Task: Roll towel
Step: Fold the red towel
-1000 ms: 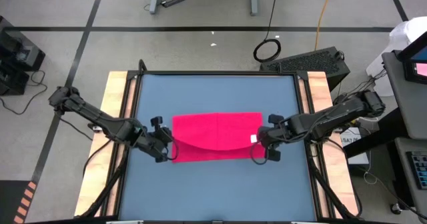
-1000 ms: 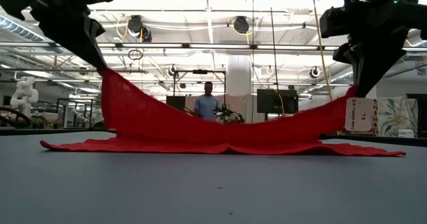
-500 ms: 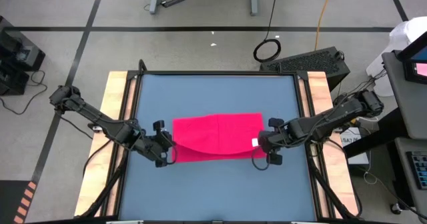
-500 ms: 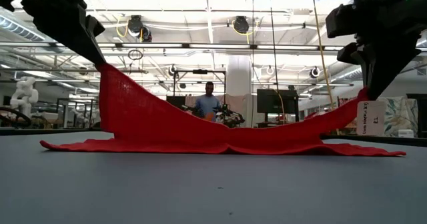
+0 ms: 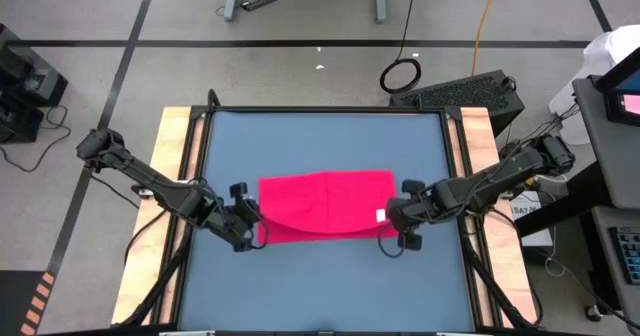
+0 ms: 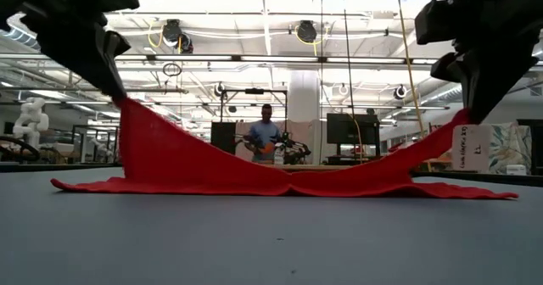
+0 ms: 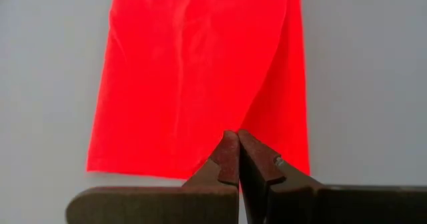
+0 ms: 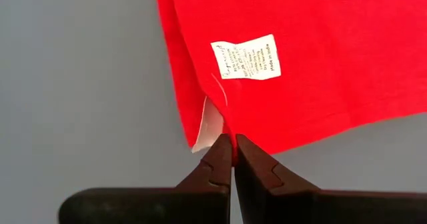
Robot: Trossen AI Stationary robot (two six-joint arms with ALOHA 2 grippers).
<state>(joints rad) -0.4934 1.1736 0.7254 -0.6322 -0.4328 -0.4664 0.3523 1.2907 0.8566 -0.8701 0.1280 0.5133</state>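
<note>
Left gripper (image 5: 247,219) and right gripper (image 5: 397,219) pinched shut on towel (image 5: 325,204) corners, lifted off table (image 5: 320,286). Tag (image 8: 245,57) print legible from right wrist only; person (image 6: 265,136) in low view.

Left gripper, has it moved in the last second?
Yes. In the high view the left gripper, shut on the towel, has drifted slightly toward the table's near edge.
</note>
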